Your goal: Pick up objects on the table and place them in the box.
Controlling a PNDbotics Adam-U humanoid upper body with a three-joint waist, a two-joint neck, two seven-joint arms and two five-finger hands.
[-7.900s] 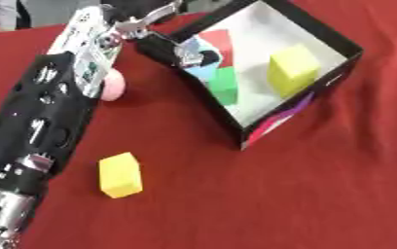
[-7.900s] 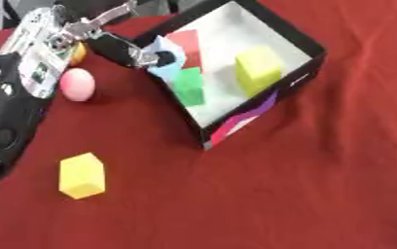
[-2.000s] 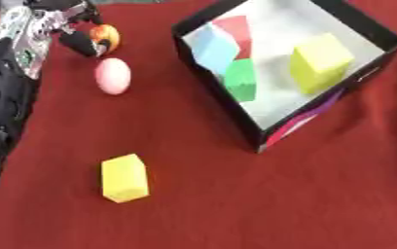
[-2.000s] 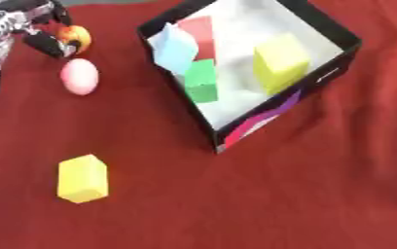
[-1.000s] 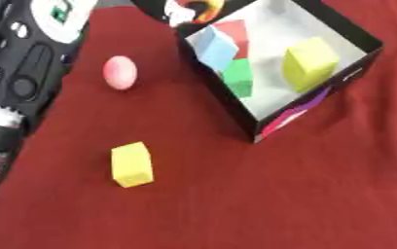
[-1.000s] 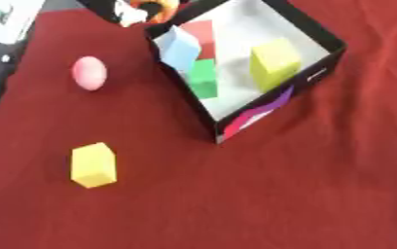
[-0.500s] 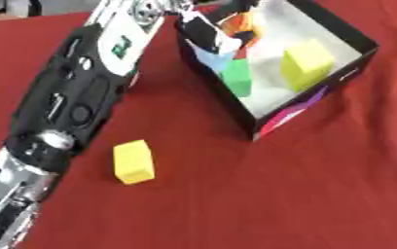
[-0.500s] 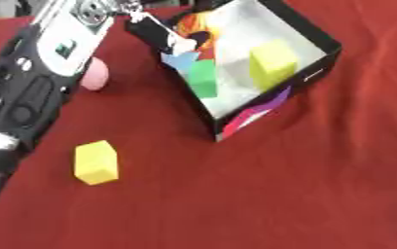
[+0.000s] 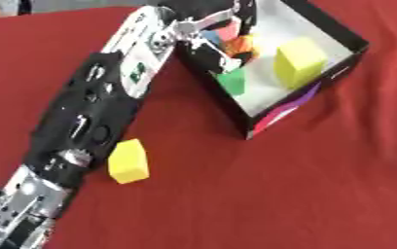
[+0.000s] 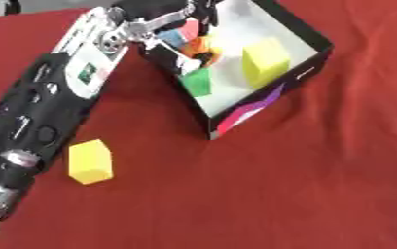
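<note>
My left arm stretches from the lower left up to the black box [image 9: 266,116] with its white inside. My left hand [image 9: 232,16] is over the box's far-left corner, fingers curled on an orange and yellow ball [image 9: 241,44] held low inside the box. In the box lie a green block [image 9: 231,81], a large yellow block [image 9: 298,61], and a red block [image 10: 185,30] with a blue one beside it, partly behind the hand. A small yellow block [image 9: 129,161] sits on the red cloth next to my forearm. The right hand does not show.
The red tablecloth [image 10: 304,185] covers the whole table, with open room to the right of and below the box. My forearm [image 9: 91,121] lies across the left part of the cloth and hides what is under it.
My left hand carried the orange and yellow ball from the far left over the box wall and down inside. The pink egg-shaped thing is now hidden behind my arm. The camera also shifted.
</note>
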